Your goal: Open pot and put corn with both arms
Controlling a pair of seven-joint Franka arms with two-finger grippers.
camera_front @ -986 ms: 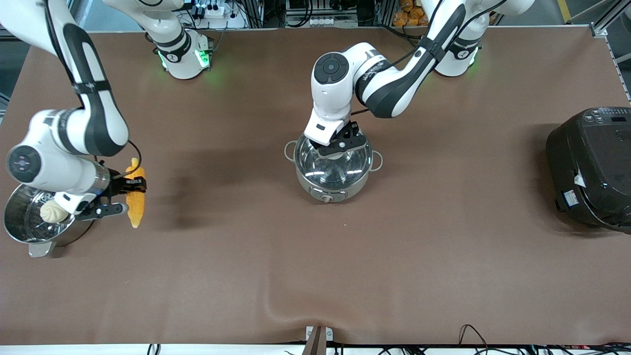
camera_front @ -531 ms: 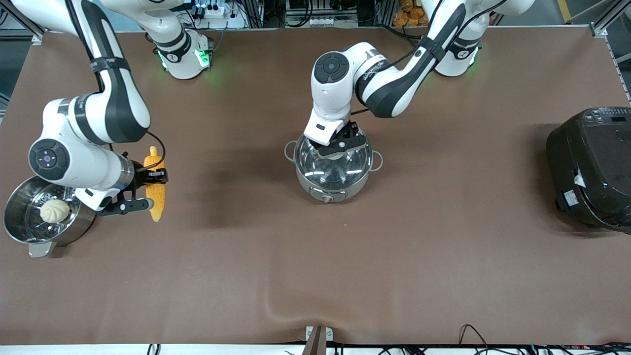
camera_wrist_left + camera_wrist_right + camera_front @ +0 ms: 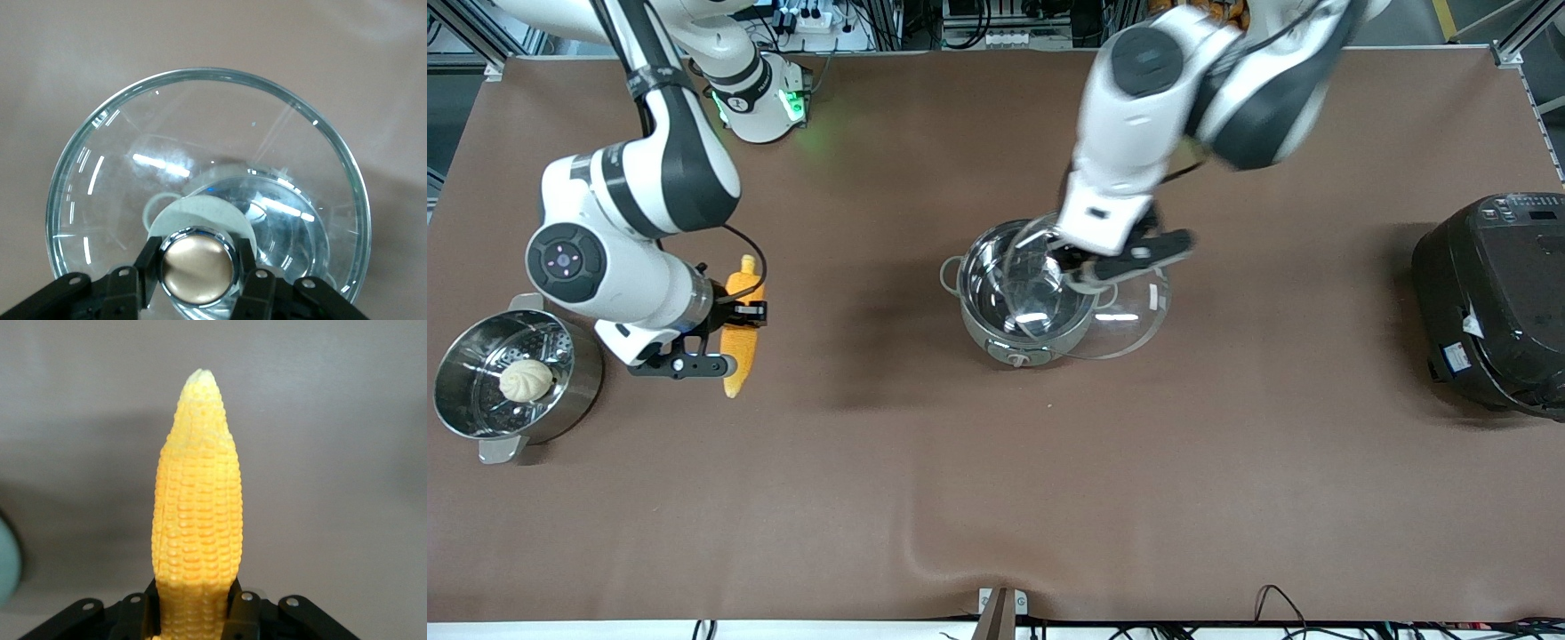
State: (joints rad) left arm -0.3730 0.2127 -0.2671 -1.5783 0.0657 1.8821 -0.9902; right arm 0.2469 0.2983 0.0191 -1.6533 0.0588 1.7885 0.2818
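Note:
The shiny steel pot [image 3: 1024,307] with a grey base and front dial stands open at the table's middle. My left gripper [image 3: 1116,262] is shut on the tan knob [image 3: 197,266] of the clear glass lid [image 3: 1125,316]. It holds the lid lifted and tilted over the pot's rim toward the left arm's end. The lid fills the left wrist view [image 3: 207,193]. My right gripper [image 3: 729,336] is shut on the yellow-orange corn [image 3: 742,329] and holds it above the table between the steamer pot and the pot. The corn's tapered tip shows in the right wrist view [image 3: 197,493].
A steel steamer pot [image 3: 560,400] with a pale bun [image 3: 527,380] inside stands at the right arm's end. A large black rice cooker [image 3: 1494,302] sits at the left arm's end. A wide stretch of brown table lies nearer the front camera.
My left gripper has lifted the lid off the pot and swung it toward the left arm's end. My right gripper has carried the corn away from the steamer pot toward the pot.

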